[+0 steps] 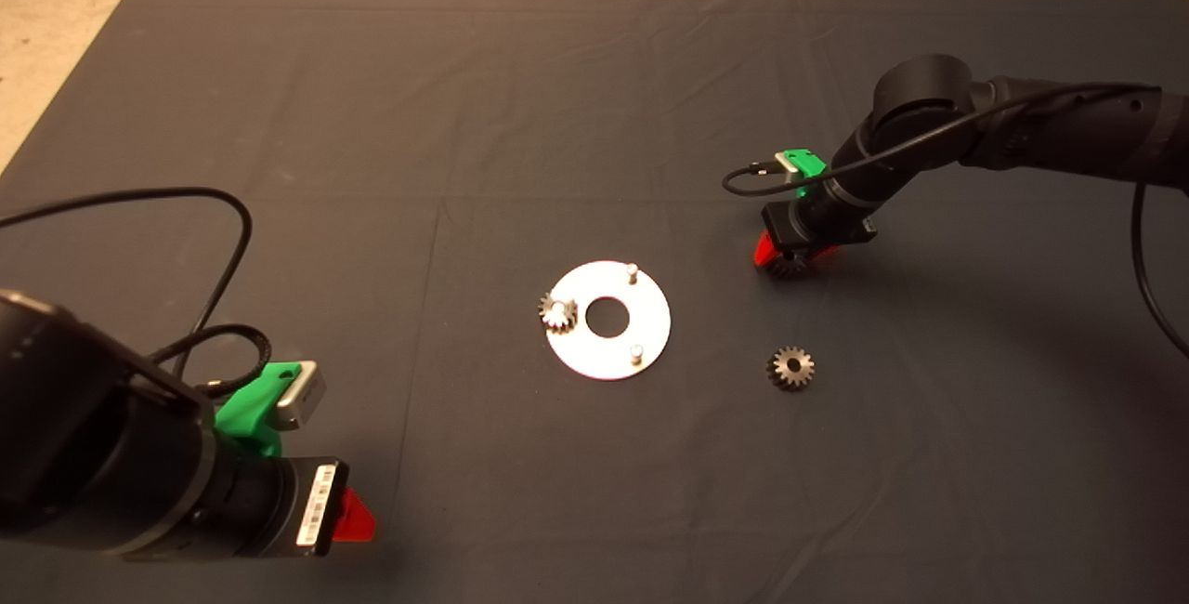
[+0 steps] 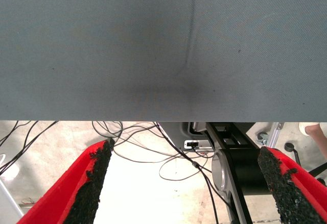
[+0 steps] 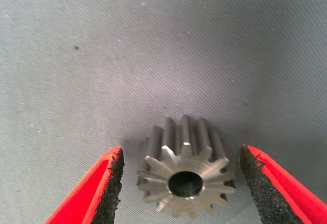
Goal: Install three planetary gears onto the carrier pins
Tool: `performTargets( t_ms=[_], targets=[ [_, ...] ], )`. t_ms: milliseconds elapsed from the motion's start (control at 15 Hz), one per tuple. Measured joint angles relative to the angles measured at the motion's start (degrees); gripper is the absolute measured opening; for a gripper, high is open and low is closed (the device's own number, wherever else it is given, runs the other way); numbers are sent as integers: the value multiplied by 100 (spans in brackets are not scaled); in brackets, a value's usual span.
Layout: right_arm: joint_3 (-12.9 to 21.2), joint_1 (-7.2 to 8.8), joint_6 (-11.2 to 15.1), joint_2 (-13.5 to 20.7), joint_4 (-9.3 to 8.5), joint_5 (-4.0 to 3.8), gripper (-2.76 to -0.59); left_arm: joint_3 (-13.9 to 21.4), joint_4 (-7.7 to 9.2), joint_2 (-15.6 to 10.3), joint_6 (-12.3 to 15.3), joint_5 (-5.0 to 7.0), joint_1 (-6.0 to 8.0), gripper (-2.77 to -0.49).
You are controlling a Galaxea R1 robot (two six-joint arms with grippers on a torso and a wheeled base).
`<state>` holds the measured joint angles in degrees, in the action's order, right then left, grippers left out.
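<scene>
A shiny round disc [image 1: 608, 346] with a large centre hole lies mid-mat. One gear [image 1: 558, 312] sits on its left pin. Two bare pins stand at the top [image 1: 632, 270] and bottom [image 1: 636, 353]. A second gear [image 1: 790, 368] lies loose on the mat to the disc's right. My right gripper [image 1: 788, 258] is low over a third gear [image 3: 186, 179], which lies flat on the mat between the open fingers [image 3: 110, 183]; the pads are apart from its teeth. My left gripper [image 1: 353, 516] is parked at the lower left, open and empty [image 2: 186, 183].
The dark mat [image 1: 372, 121] covers the table, with a creased fold line near its middle. Black cables loop from both arms. Past the mat's edge, the left wrist view shows floor cables [image 2: 168, 152] and a dark stand.
</scene>
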<state>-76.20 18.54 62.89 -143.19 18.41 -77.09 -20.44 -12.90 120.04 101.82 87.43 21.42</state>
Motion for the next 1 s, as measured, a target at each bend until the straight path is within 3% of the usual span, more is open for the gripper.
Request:
performTargets(
  t_ms=[133,333,1000],
  targets=[
    [-12,-2,0,0,-77,51,-169,0,0,0,2,-2,0,-122],
    [-32,-75,-4,0,-88,66,-182,0,-2,11,4,-2,2,-122],
    [-69,-61,-3,2,-110,17,-217,7,-2,11,22,0,0,-122]
  ],
)
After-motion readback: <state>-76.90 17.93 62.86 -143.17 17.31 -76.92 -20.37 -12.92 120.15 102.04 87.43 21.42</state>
